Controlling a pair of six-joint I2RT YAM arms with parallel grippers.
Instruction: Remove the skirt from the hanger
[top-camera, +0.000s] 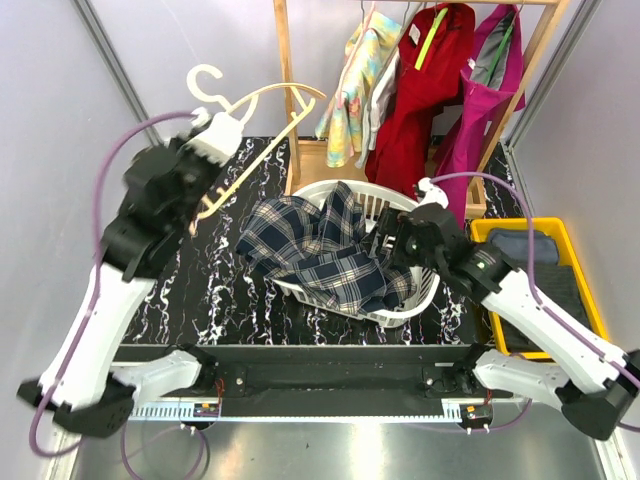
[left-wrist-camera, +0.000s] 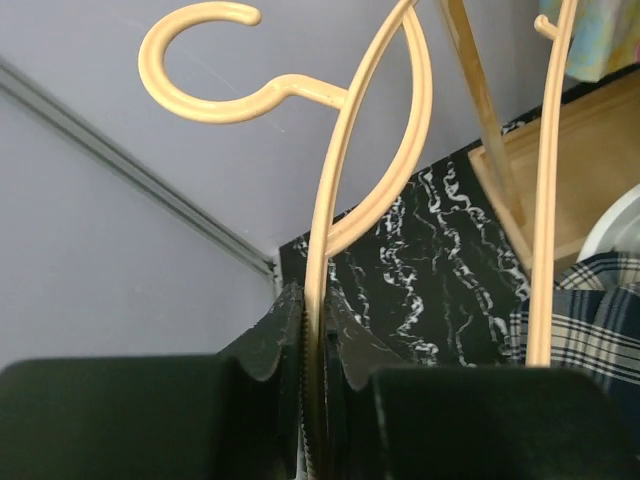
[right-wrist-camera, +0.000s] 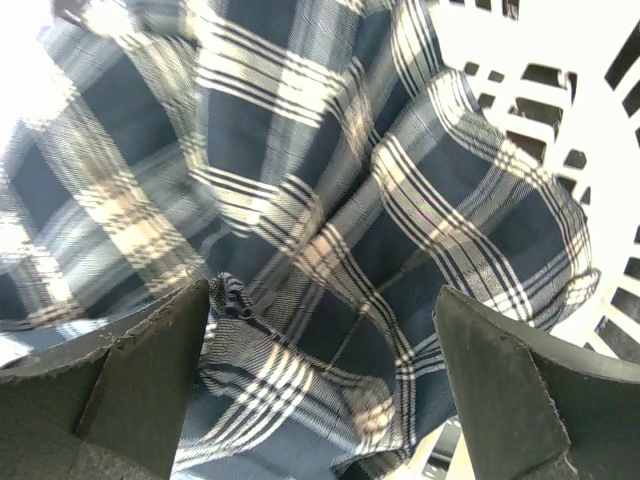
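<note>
The navy-and-white plaid skirt (top-camera: 325, 250) lies crumpled in the white laundry basket (top-camera: 425, 290), spilling over its left rim; it fills the right wrist view (right-wrist-camera: 330, 180). The cream plastic hanger (top-camera: 255, 125) is bare and held up above the table's left side. My left gripper (top-camera: 215, 135) is shut on the hanger's upper bar; in the left wrist view the bar (left-wrist-camera: 318, 300) runs between the black fingers (left-wrist-camera: 265, 335). My right gripper (top-camera: 392, 238) hangs over the basket's right side, open, its fingers (right-wrist-camera: 150, 370) spread wide just above the skirt, holding nothing.
A wooden clothes rack (top-camera: 285, 90) stands behind the basket with a pastel garment (top-camera: 355, 85), a red one (top-camera: 415, 95) and a magenta one (top-camera: 490, 90) hanging. A yellow tray (top-camera: 580, 275) sits at the right. The black marbled table (top-camera: 230, 300) lies below.
</note>
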